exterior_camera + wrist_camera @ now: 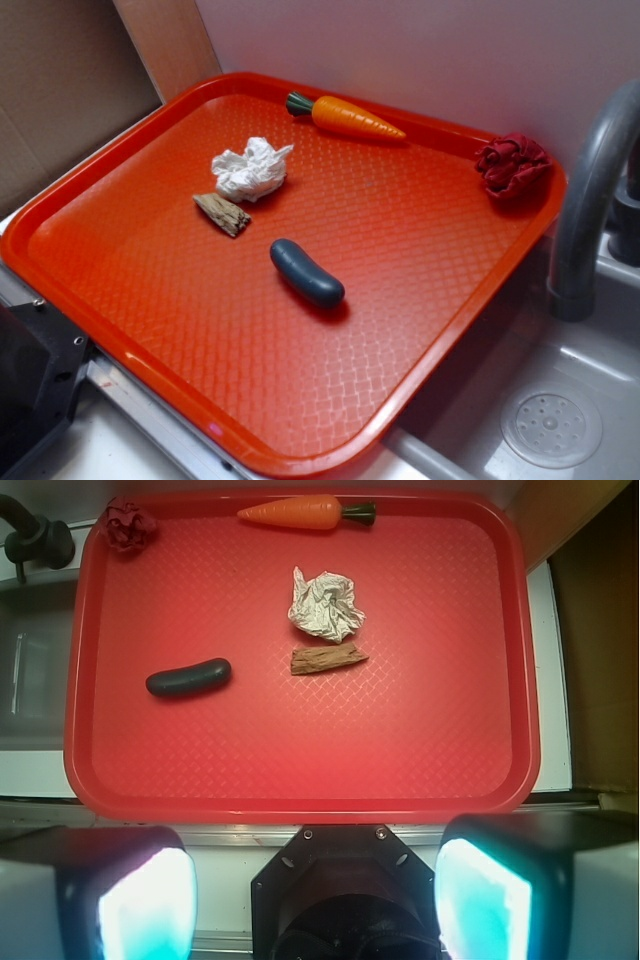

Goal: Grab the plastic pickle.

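Observation:
The plastic pickle (306,272) (188,677) is a small dark blue-grey curved piece lying flat near the middle of the red tray (150,300) (300,770). In the wrist view my gripper (315,900) hangs high above the tray's near edge, its two fingers (145,905) wide apart with nothing between them. The pickle is far ahead of it and to the left. The gripper does not show in the exterior view.
On the tray also lie an orange carrot (345,117) (300,513), a crumpled white paper (250,170) (325,605), a brown wood chip (223,213) (328,660) and a red crumpled cloth (512,163) (127,525). A grey faucet (590,190) and sink (550,425) stand beside the tray.

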Controlling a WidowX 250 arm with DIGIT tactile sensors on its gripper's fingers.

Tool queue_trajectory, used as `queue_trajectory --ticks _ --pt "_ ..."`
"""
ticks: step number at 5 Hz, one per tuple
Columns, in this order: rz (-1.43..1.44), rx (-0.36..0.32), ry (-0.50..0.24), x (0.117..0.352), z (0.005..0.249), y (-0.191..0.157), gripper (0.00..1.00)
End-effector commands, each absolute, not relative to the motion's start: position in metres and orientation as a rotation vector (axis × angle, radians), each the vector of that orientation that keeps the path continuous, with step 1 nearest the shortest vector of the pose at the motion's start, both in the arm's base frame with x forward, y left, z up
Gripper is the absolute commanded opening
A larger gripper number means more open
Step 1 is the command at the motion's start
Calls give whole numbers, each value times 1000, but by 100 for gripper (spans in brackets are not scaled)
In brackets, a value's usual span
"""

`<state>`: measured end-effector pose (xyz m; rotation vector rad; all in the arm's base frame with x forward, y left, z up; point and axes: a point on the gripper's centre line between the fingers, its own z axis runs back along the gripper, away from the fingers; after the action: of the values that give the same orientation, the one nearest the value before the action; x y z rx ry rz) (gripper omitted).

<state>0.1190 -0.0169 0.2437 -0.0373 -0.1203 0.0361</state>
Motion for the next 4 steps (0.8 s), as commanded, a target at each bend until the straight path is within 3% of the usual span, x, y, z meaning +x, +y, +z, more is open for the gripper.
queue_trajectory --ticks 1,2,3,4 --pt "36 -37 -120 119 244 -17 100" --pt "235 -21 -74 150 195 -45 100" --pt "424 49 -37 170 153 -60 100" --pt "675 -16 -53 187 118 -85 100"
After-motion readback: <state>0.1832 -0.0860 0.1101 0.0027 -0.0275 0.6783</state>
